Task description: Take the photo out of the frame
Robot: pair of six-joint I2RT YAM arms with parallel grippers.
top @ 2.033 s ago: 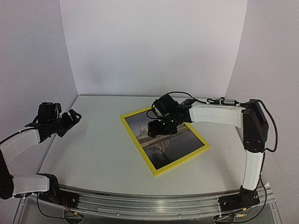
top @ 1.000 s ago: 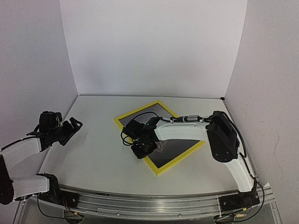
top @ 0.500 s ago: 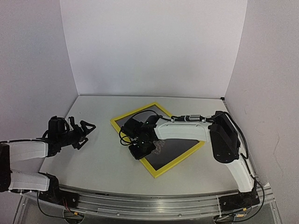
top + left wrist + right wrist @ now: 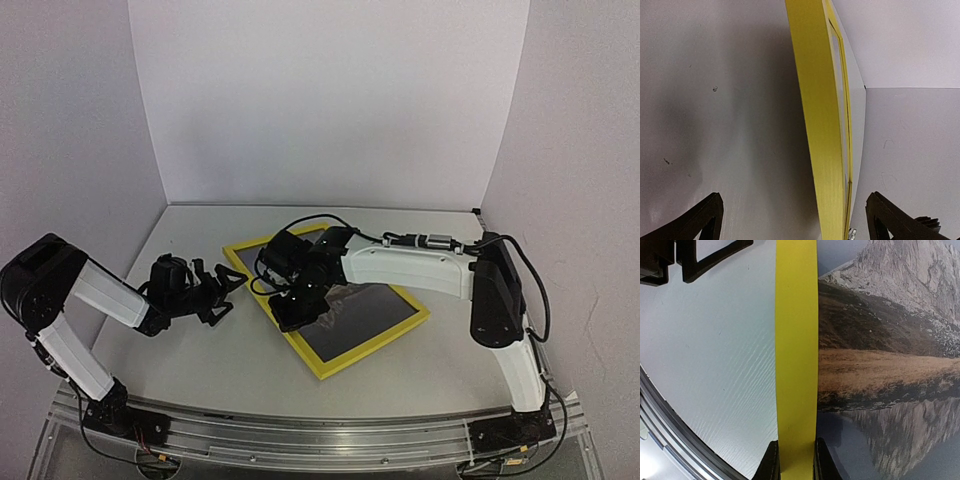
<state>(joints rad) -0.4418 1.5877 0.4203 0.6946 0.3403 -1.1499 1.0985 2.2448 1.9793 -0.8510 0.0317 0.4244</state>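
Observation:
The yellow frame sits mid-table with the photo of mountains over dark water still inside it. My right gripper is shut on the frame's left front rail. In the right wrist view its fingers pinch the yellow rail, with the photo just to the right. My left gripper is open at the frame's left corner. In the left wrist view the frame's yellow edge runs between its spread fingertips without touching them.
White backdrop walls close the table on the left, back and right. A metal rail runs along the near edge and shows in the right wrist view. The left gripper's black fingers show beyond the frame's rail.
The left arm has swung in from the table's left side to the frame's left corner, still open. The right gripper has closed on the frame's rail, and the frame has shifted a little leftward.

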